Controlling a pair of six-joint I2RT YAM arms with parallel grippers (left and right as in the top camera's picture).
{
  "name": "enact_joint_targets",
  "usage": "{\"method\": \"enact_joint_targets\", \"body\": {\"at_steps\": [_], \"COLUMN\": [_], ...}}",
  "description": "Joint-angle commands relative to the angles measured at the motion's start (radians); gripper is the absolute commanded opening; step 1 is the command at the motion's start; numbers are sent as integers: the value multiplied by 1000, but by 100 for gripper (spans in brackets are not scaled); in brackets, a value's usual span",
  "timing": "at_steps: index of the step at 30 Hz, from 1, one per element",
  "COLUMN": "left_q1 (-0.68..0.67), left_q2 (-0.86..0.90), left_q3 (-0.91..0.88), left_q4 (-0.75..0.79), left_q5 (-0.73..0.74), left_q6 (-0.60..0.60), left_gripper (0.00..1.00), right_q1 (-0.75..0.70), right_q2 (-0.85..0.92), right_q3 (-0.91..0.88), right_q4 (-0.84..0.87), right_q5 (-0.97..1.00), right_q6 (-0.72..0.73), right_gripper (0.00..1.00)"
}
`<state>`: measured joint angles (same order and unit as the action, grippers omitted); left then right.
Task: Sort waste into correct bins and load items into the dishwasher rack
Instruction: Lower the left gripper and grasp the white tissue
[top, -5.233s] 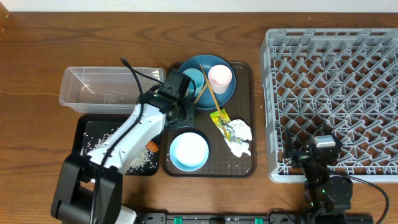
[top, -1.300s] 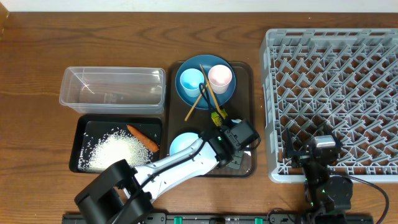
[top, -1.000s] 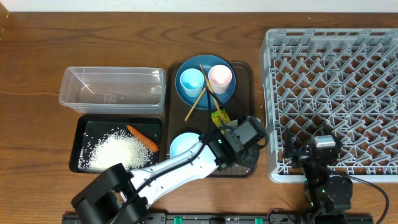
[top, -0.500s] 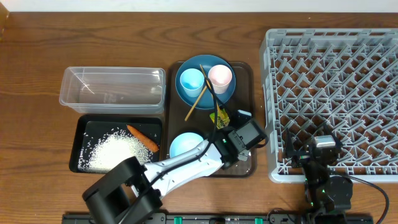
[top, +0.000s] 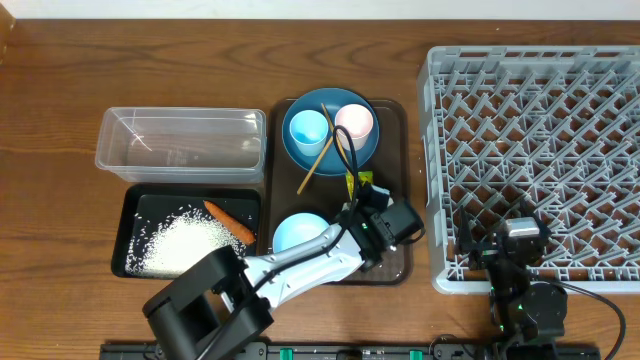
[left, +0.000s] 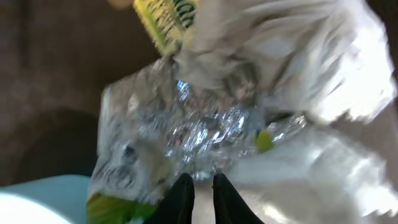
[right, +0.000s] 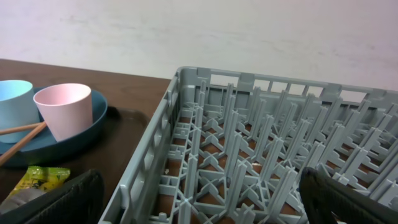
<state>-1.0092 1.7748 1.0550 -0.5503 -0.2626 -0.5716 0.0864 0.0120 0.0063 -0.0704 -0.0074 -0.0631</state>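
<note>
My left gripper (top: 385, 222) is low over the front right of the brown tray. In the left wrist view its fingers (left: 199, 186) are shut on the silvery crinkled side of the yellow-green snack wrapper (left: 186, 118), which also shows in the overhead view (top: 357, 186). The white tissue (left: 348, 74) lies against the wrapper and is hidden under the arm in the overhead view. The carrot (top: 228, 220) and rice (top: 185, 240) lie in the black tray (top: 125, 235). My right gripper (right: 196, 186) is open over the grey rack's (top: 540, 150) near edge.
The dark-blue plate (top: 358, 155) on the brown tray (top: 396, 120) holds the light-blue cup (top: 308, 128), the pink cup (top: 354, 122) and the chopsticks (top: 322, 155). The pale-blue bowl (top: 293, 232) sits beside my left arm. The clear box (top: 180, 143) stands at the back left.
My left arm has swung from the tray's left side to the wrapper and tissue, and in the last half second shifted slightly toward the front. The right arm has not moved.
</note>
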Motion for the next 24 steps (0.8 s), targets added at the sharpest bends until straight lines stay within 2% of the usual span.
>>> {"method": "enact_joint_targets", "body": {"at_steps": [1,7,9,12,16,24], "left_q1": [3,3,3,-2,-32,-117], "left_q2": [-62,-214,-261,-286,-257,-124], "left_q3": [-3,-3,-3,-3,-4,-4], "left_q4": [-36,-47,-42,-33,-2,127], "left_q5": [-20,117,150,166,167,169], "left_q6": [21,14,-37,-120,-168,-167], "left_gripper": [15,15,16,35,38,53], "right_q1": [6,6,6,6,6,6], "right_q2": [-4,-4,-4,-4,-4,-4], "right_q3": [-1,-1,-1,-1,-1,-1], "right_q4": [-4,-4,-4,-4,-4,-4], "right_q5": [0,0,0,0,0,0], "right_q6": [-13,-13,-13,-13,-13,-13], "right_gripper": [99,99,99,99,99,99]}}
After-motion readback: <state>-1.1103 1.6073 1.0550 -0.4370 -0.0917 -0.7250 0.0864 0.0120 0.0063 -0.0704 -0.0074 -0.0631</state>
